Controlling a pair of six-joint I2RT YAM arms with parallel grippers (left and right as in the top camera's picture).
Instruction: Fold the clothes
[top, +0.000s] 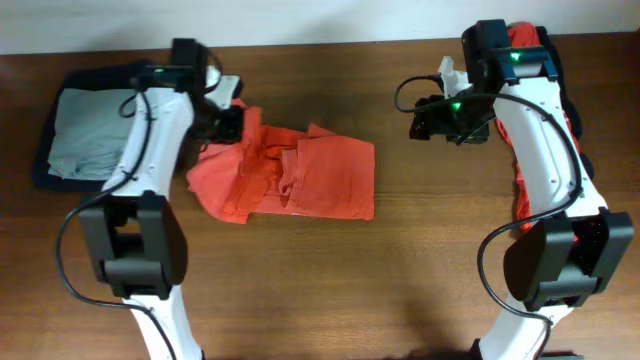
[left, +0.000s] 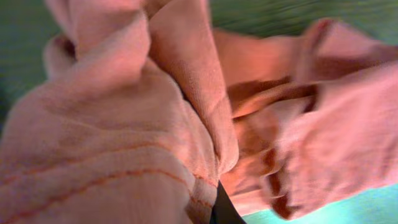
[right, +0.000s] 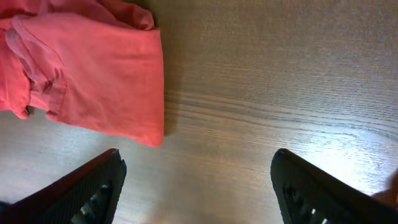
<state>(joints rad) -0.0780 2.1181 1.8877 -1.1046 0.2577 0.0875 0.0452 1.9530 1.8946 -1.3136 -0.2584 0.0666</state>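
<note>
A red-orange T-shirt (top: 300, 175) lies crumpled and partly folded on the wooden table, left of centre. My left gripper (top: 228, 122) is at its upper left corner, shut on a bunch of the cloth. In the left wrist view the shirt (left: 155, 112) fills the frame and only one dark fingertip of the left gripper (left: 219, 210) shows. My right gripper (top: 425, 118) hovers open and empty over bare wood, to the right of the shirt. The right wrist view shows its spread fingers (right: 196, 193) and the shirt's right edge (right: 93, 68).
A pale grey-blue garment (top: 90, 135) lies folded on a dark navy one (top: 42, 160) at the far left. A pile of red clothes (top: 522, 190) lies along the right edge behind my right arm. The table (top: 420, 260) is brown wood.
</note>
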